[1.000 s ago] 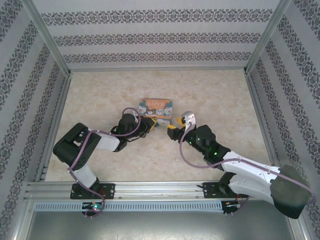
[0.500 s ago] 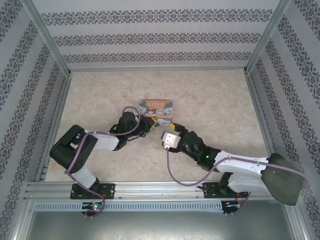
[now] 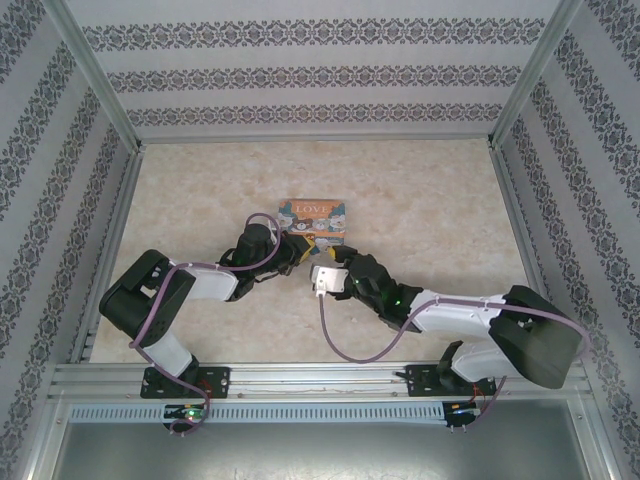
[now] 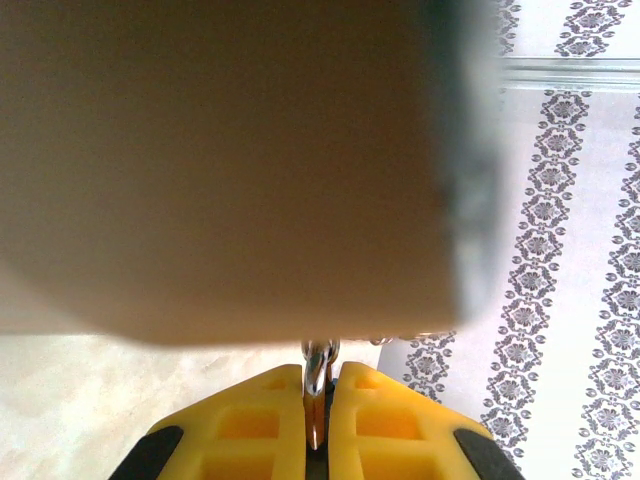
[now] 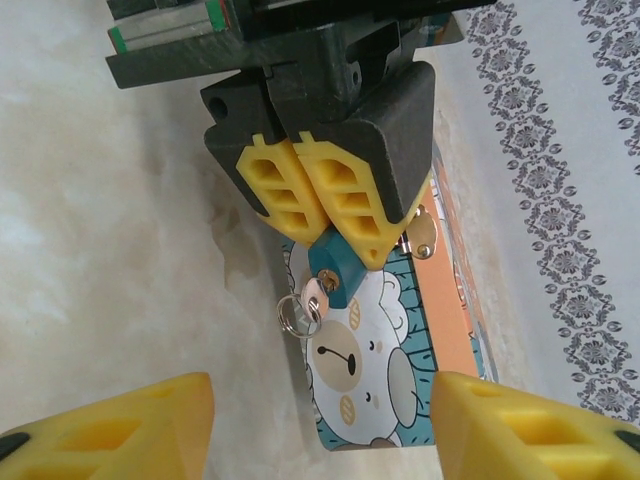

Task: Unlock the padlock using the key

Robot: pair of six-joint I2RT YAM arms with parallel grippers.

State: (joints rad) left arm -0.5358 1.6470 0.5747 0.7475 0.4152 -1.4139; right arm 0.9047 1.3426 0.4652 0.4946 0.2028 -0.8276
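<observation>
The padlock, a small teal-blue body, is pinched between the yellow fingers of the left end effector, which are pressed together on it. It hangs just over the bear-printed lid of the "LOVE" tin. At the padlock's free lower end sits the key, its small round head showing with a thin wire ring hanging from it; how deep its blade sits cannot be made out.

In the left wrist view the end effector is closed on a thin silvery shackle, with the tin a brown blur close above.

The right end effector faces the padlock with its fingers spread wide, touching nothing. From above, both end effectors meet at the tin's near edge, mid-table.
</observation>
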